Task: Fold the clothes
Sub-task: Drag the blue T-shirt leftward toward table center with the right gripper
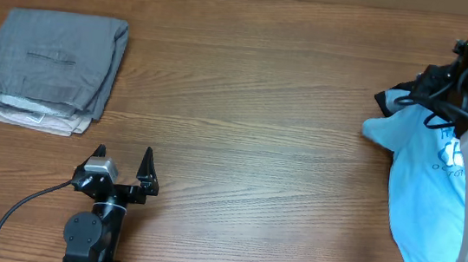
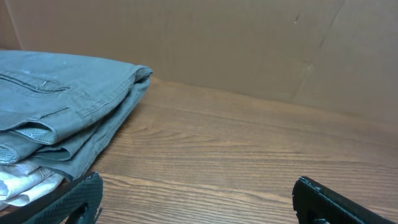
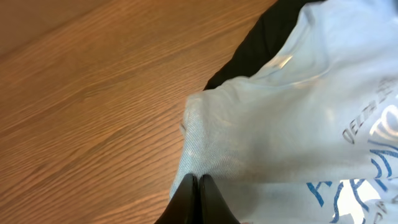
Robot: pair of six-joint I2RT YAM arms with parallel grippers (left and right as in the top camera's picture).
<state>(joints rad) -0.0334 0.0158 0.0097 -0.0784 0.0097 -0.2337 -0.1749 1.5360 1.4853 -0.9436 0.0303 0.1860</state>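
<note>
so the T-shirt [image 1: 423, 195] is light blue with dark blue lettering [image 1: 451, 154] and white patches, plus some black fabric [image 3: 249, 56] beside it. folded trousers [image 1: 54, 60] are faded grey, the cloth [image 1: 30, 118] under them off-white. table [image 1: 262, 108] is warm brown woodgrain, left gripper [image 1: 124, 153] and right gripper [image 3: 198, 186] both black

The brown wood-grain table [image 1: 264, 91] carries folded grey cotton trousers [image 1: 54, 60] stacked on pale cloth [image 1: 30, 118] at left, and a crumpled light blue T-shirt [image 1: 423, 195] at right, perhaps overlapping a black garment [image 1: 390, 99].
</note>
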